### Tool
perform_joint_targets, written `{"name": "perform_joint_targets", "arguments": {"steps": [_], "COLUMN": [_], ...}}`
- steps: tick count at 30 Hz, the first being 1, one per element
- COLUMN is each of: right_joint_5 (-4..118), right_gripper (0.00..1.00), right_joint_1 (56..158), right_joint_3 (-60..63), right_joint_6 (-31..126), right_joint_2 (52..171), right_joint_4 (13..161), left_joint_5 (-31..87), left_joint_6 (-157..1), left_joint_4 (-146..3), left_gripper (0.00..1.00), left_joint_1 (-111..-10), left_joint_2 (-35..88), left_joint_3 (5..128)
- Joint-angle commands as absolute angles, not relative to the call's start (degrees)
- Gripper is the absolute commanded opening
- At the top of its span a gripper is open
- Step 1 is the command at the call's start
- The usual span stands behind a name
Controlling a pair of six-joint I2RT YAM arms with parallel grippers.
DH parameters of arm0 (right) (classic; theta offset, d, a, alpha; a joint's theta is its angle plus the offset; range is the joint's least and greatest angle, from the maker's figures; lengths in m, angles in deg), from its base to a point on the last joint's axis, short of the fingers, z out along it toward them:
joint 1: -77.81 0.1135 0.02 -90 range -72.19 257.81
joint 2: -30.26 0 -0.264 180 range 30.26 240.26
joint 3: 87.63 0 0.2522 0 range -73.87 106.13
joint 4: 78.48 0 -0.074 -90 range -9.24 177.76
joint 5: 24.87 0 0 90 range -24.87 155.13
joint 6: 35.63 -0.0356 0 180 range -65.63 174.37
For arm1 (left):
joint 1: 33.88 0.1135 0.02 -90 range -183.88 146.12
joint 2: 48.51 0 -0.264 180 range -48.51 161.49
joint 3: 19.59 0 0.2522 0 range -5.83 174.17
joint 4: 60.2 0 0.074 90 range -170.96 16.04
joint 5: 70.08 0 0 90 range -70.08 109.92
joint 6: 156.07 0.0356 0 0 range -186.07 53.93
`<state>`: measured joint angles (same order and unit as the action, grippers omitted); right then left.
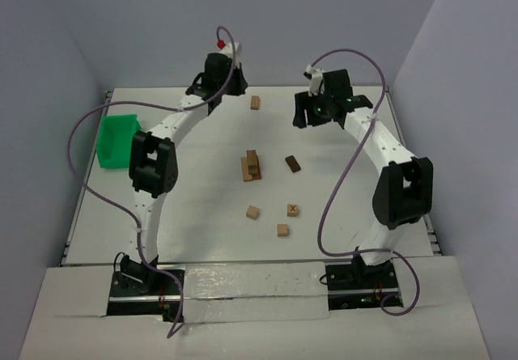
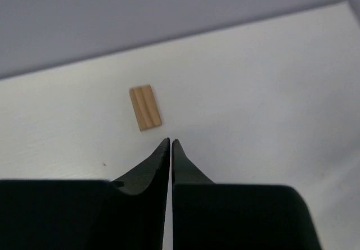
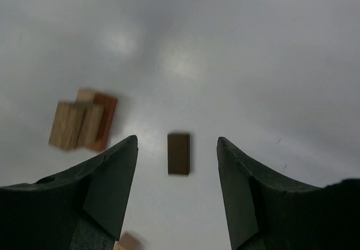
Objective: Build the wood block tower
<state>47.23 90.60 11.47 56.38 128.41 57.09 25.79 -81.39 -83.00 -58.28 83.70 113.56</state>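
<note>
A low stack of tan wood blocks, the tower, stands mid-table; it also shows blurred in the right wrist view. A dark brown block lies flat to its right. My right gripper hovers above the table, open and empty; in the right wrist view the dark brown block lies between its spread fingers. A tan bar lies at the back. My left gripper is shut and empty, its tips just short of that bar.
A plain cube, an X-marked cube and another cube lie in front of the tower. A green tray sits at the left edge. Walls close the table's back and sides.
</note>
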Motion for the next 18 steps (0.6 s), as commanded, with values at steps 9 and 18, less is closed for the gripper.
{"name": "perform_joint_targets", "arguments": {"steps": [9,18], "right_joint_5": [80.71,83.28], "right_gripper": [0.65,0.64], "right_joint_1": [105.74,107.05], "right_joint_3": [66.86,65.99], "right_joint_6": [38.64,33.76], "right_joint_2": [168.25,172.29], "right_joint_4": [42.57,51.06], "left_joint_5": [35.60,41.11], "left_joint_6": [-92.71,-92.63], "left_joint_4": [-82.69,-81.00], "left_gripper": [0.12,0.19], "left_joint_1": [-43.34,-40.83], "left_joint_2": [69.24,63.42], "left_joint_3": [101.16,92.18]}}
